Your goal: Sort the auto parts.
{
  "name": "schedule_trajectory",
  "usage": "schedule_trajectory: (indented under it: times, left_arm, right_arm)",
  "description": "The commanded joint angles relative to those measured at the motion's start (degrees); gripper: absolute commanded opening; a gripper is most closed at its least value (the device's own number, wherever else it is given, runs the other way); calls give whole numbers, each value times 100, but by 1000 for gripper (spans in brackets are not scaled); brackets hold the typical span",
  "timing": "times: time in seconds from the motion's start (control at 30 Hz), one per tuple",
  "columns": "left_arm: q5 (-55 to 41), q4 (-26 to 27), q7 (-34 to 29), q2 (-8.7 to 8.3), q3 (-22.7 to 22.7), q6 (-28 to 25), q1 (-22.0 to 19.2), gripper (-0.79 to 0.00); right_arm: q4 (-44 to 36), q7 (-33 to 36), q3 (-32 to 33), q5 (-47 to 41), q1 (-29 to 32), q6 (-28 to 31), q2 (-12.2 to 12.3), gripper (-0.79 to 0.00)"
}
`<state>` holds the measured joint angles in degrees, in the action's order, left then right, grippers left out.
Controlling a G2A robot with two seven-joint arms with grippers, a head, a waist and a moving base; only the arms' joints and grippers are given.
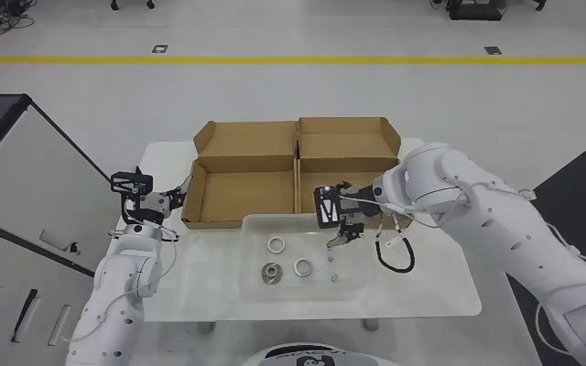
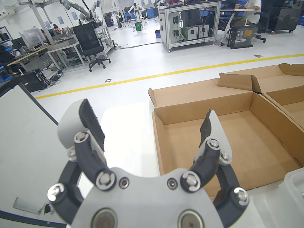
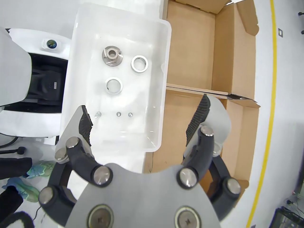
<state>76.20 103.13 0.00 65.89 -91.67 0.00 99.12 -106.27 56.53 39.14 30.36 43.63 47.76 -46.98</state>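
The right pincer [image 3: 144,105] hangs over the tray [image 3: 166,36] with its jaws wide apart and nothing between them. Three small fasteners [image 3: 118,114] lie well below it and off to one side, in a row that runs along the line from finger to finger, so it must shift toward them and come down a good way to reach them. The two rings [image 3: 139,64] and the hub [image 3: 112,56] lie farther off, to its left. The left pincer [image 2: 146,109], likewise apart and empty, sits well away beside a box [image 2: 213,143]. The right arm is clearly nearer.
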Motion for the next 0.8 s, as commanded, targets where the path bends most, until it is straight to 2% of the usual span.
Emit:
schedule_trajectory:
  times: [0.0, 0.27, 0.77]
  left_arm:
    - [0, 0, 0, 0, 0, 0, 0, 0]
    - [0, 0, 0, 0, 0, 0, 0, 0]
    - [0, 0, 0, 0, 0, 0, 0, 0]
  right_arm:
    - [12, 22, -214, -61, -138, -22, 59, 0]
    - [156, 73, -795, -174, -342, -74, 186, 0]
    - [188, 95, -803, -183, -353, -110, 188, 0]
